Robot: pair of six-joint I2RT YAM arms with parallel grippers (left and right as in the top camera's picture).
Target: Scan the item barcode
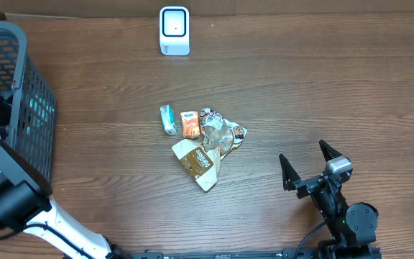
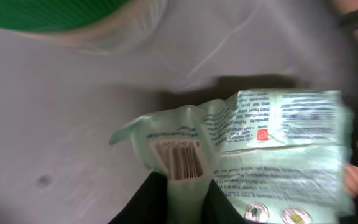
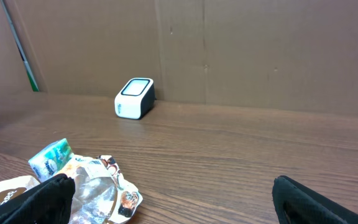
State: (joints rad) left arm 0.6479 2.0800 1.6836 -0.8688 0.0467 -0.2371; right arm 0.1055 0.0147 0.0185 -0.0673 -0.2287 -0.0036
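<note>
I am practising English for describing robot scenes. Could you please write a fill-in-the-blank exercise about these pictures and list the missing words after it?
1. The scanner at the far side of the table is ___ in colour.
2. The jaws of the right end effector stand wide ___.
3. The left end effector pinches a pale green packet just beside its printed ___.

Missing words: white; open; barcode.

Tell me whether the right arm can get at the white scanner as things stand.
Probably yes: bare table lies between the open right fingers and the scanner; the packets sit off to the side.
</note>
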